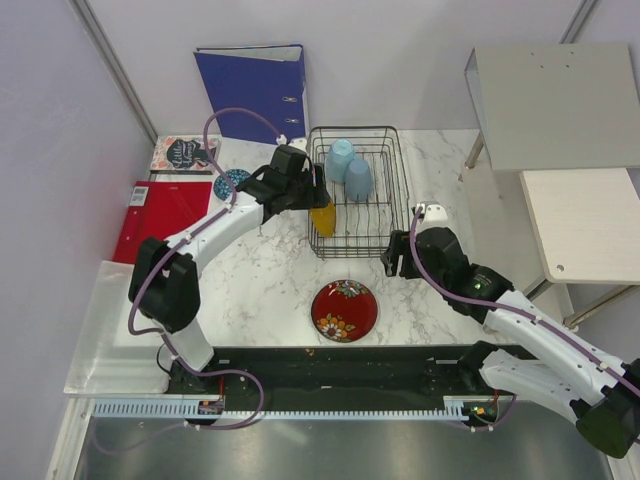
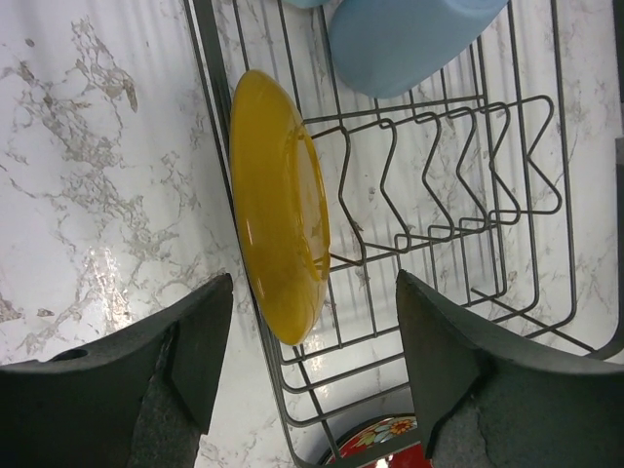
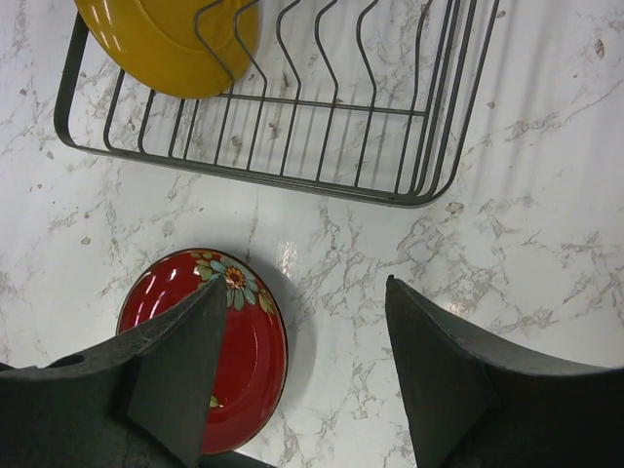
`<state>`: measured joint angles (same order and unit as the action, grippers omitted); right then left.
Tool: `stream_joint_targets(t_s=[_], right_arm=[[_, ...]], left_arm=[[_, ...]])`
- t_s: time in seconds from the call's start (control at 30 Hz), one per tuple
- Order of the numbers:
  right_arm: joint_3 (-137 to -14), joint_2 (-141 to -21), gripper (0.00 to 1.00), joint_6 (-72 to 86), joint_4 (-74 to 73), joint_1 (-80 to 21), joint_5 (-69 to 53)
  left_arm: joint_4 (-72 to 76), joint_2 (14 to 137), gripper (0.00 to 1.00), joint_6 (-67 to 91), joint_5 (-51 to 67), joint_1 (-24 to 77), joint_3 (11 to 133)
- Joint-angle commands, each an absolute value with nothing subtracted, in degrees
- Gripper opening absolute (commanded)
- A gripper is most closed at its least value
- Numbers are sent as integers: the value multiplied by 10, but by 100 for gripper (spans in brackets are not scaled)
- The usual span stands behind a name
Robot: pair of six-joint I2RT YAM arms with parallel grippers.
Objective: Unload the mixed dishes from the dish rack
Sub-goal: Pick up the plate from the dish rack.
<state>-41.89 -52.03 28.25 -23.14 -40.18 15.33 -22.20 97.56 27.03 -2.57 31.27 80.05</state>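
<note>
The left hand [image 2: 312, 292] is open above the yellow plate [image 2: 278, 195], which stands on edge by the rack's [image 1: 356, 255] left rim with two cups [image 1: 350, 170] behind, while the right hand [image 3: 304, 288], also open, hovers over the tabletop [image 1: 260, 290] to the right of the red plate [image 1: 344, 310] just before the rack; the bowl [image 1: 236, 180] and binder [image 1: 252, 85] sit far left.

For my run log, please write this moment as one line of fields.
left gripper: open above yellow plate in dish rack | right gripper: open, empty | red plate: on table | blue cups: in rack
</note>
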Motion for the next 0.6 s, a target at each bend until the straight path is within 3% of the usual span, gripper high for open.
stream_joint_targets(t_s=[0.0,0.57], right_arm=[[-415,-516,73,285,-217,-403,157],[-406,-527,73,286,-212,-404,157]], left_arm=[[-207,1002,73,292,-4,312,803],[-183,982,70,302,26,320,795]])
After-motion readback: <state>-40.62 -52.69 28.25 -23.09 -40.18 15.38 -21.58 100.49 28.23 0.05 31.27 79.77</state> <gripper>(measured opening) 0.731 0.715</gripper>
